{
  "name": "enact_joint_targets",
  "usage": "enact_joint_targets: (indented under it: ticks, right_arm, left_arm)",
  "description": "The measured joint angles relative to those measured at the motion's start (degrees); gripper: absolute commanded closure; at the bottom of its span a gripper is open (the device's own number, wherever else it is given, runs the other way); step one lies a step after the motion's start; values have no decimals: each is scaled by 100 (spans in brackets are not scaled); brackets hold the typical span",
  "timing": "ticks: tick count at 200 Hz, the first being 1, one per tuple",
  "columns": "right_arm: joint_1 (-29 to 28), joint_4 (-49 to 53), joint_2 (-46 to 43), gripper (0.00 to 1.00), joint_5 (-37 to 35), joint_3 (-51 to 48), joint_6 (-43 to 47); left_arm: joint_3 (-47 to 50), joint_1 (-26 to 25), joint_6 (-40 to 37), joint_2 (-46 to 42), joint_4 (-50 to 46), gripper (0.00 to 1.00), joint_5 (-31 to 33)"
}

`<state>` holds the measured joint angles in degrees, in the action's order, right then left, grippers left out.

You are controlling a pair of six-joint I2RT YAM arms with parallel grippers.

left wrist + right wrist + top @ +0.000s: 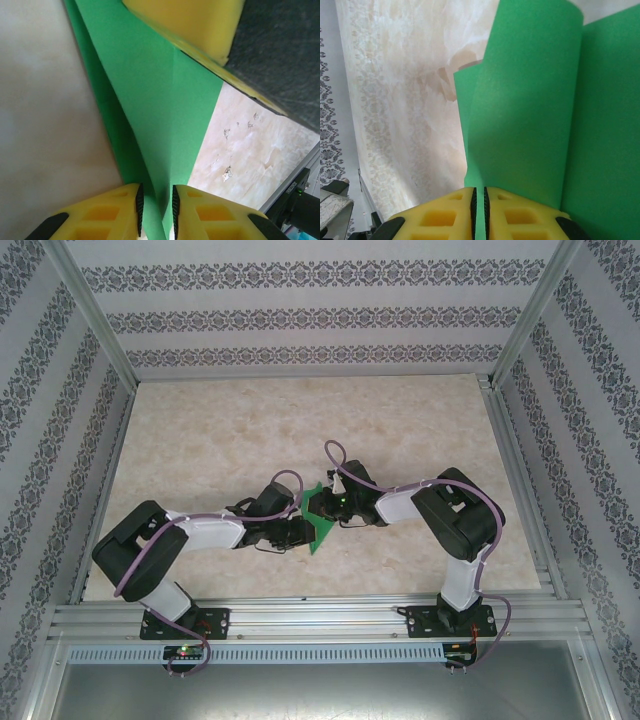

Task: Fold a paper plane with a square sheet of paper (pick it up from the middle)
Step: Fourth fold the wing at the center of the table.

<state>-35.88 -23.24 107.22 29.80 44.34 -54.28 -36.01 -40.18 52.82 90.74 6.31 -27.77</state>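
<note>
**Part-folded, no dart yet**

My right hand (480,206) pinches the creased green paper (320,527), held between both hands over the desk (200,430); my left hand (157,207) straddles a fold, whether gripping I cannot tell; wing folds remain, I judge.

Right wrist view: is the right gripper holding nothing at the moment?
No, the folded green paper runs down into the narrow slit between the fingers of the right gripper.
</note>
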Motion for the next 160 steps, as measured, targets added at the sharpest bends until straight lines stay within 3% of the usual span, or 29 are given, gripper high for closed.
enact_joint_targets:
  ticks: [92,160]
  right_arm:
    - [0,0,4,84,2,0,0]
    - [0,-33,33,85,4,0,0]
  left_arm:
    - [-33,0,9,146,37,93,42]
    - [107,0,-35,42,85,94,186]
